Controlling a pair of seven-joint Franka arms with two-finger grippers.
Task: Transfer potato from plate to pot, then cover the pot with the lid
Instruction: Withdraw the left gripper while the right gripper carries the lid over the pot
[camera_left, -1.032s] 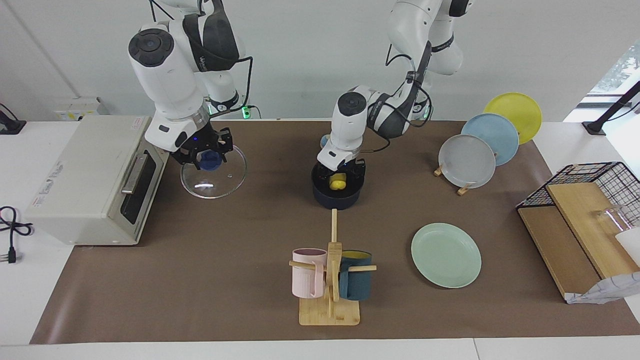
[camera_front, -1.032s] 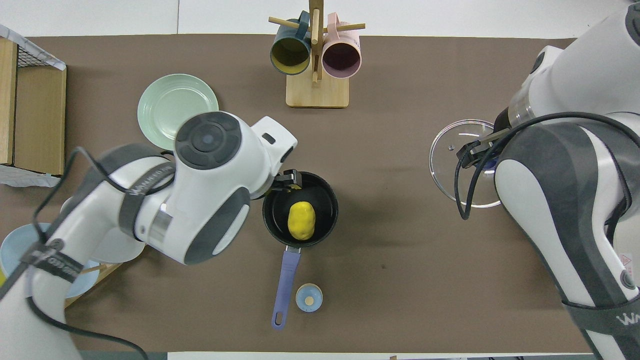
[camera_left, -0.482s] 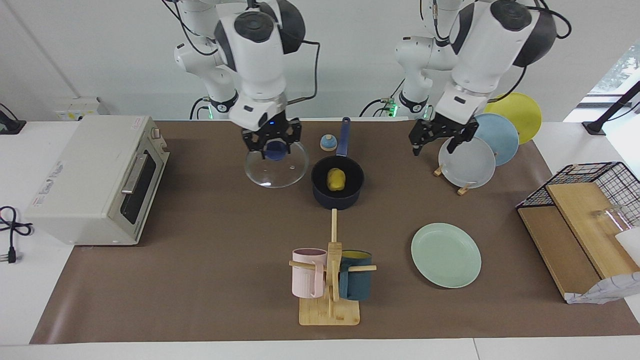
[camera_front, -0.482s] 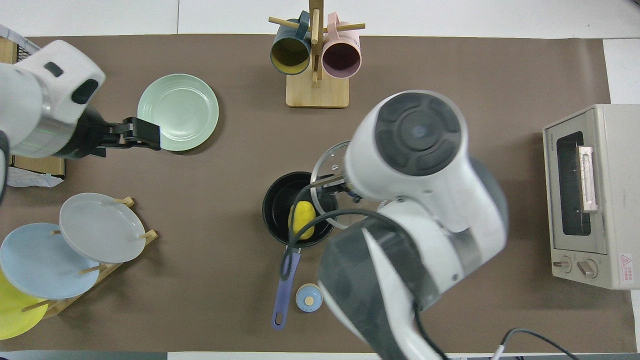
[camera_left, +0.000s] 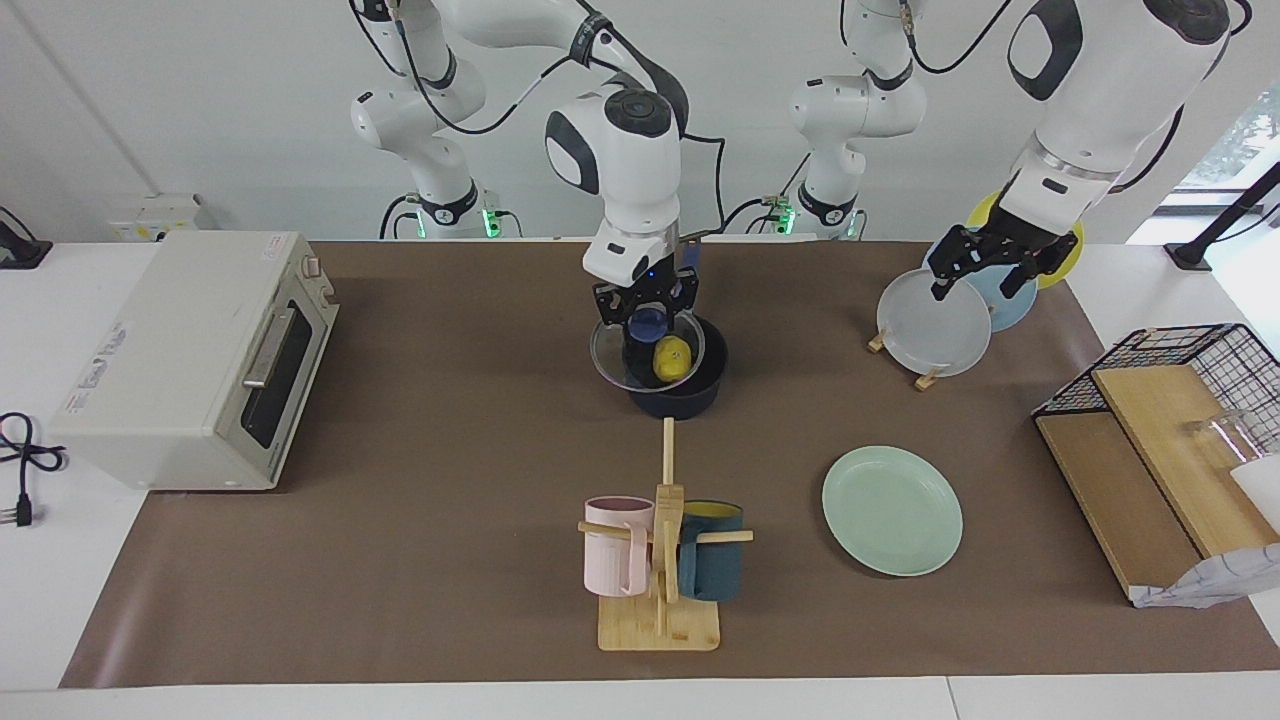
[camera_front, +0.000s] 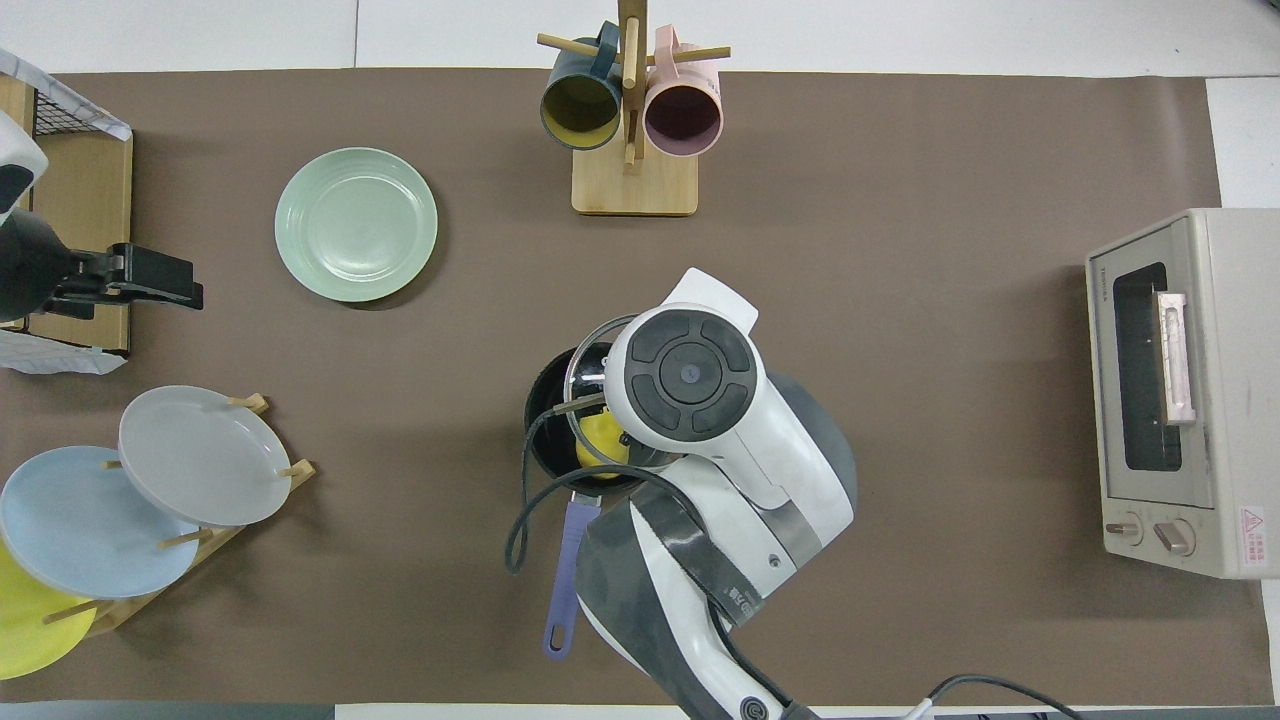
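The glass lid (camera_left: 647, 351) is a clear round disc with a thin metal rim and a blue knob at its centre. The right end effector (camera_left: 646, 300) is clenched on that knob and holds the lid in the air over the pot (camera_left: 676, 385), tilted and off-centre toward the right arm's end of the surface (camera_left: 420, 450), which is covered by a matte brown mat. The pot is a small dark navy saucepan with a black interior; its long blue handle (camera_front: 566, 580) points toward the robots. The potato (camera_left: 673, 357), a glossy bright yellow lumpy oval, lies inside the pot and shows through the glass.

The left end effector (camera_left: 982, 269) hangs released, fingers spread, near the rack of 3 upright plates (camera_left: 935, 322), well apart from the pot. The pale mint-green plate (camera_left: 892, 510) lies flat with a raised rim, farther from the robots than the pot.

In the overhead view the right arm covers most of the lid and half of the pot; most of the potato shows there.
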